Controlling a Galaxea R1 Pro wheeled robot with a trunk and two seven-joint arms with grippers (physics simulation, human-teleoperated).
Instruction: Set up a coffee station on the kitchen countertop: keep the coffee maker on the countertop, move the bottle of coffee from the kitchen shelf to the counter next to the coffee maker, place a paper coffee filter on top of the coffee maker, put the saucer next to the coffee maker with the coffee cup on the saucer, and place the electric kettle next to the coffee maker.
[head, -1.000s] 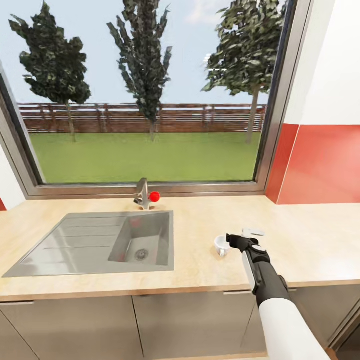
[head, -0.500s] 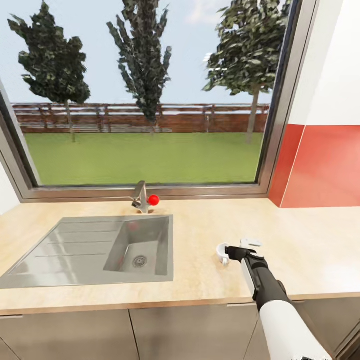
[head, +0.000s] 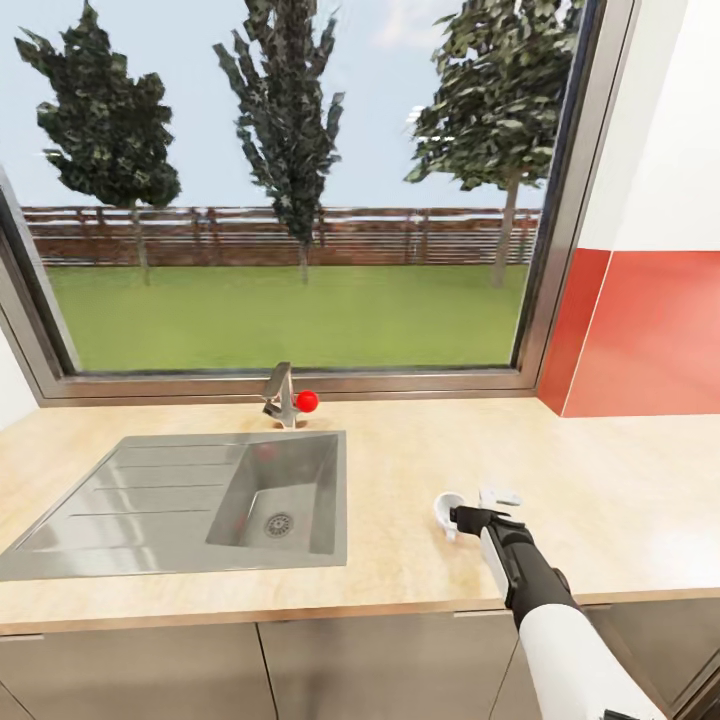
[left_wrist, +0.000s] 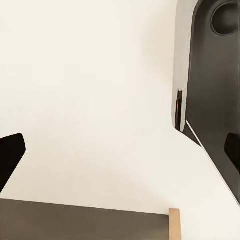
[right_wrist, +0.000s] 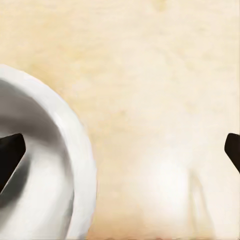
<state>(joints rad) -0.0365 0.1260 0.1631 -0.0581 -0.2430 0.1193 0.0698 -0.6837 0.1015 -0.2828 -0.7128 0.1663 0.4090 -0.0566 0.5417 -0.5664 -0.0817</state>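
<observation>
Nearest the robot, along the front edge of the countertop (head: 620, 470), the right gripper (head: 458, 518) is reaching out over the wood with its fingers standing wide apart, one tip hanging over the bowl of the white coffee cup (head: 446, 510) and the other over bare counter. The cup is sitting on the countertop to the right of the sink (head: 150, 490), with a small white piece I cannot identify just beyond the gripper. Judging by this, the cup step is under way, and the next move is calling for closing on the rim. Close up, the right wrist view is showing the cup's rim (right_wrist: 82, 165) between the fingertips. Farther back, the faucet (head: 284, 396) is standing under the window. The left gripper (left_wrist: 120, 150) is likewise spread, facing a pale wall.
</observation>
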